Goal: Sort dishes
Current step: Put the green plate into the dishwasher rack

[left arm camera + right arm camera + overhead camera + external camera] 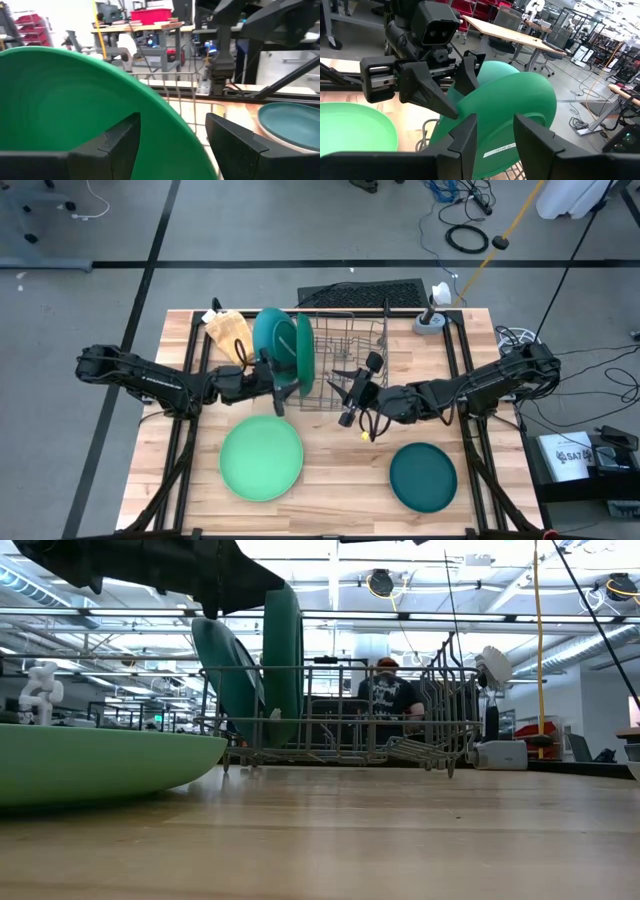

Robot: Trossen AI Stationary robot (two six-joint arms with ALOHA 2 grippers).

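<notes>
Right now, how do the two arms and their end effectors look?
Both arms are black and jointed. The left end effector has two angular black fingers on a grey rail, with a boxy two-lens camera above. The right end effector is also black, with a dark cable looping beside its wrist.

A teal plate point(268, 335) and a dark green plate point(303, 348) stand on edge in the wire rack point(345, 360). A light green plate point(261, 458) lies flat on the bench point(330, 480) near its front left. A dark teal plate point(423, 476) lies flat at the front right.

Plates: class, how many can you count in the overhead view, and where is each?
4: teal plate and green plate upright in the wire rack; light green plate front left; dark teal plate front right. None seems hidden.
</notes>
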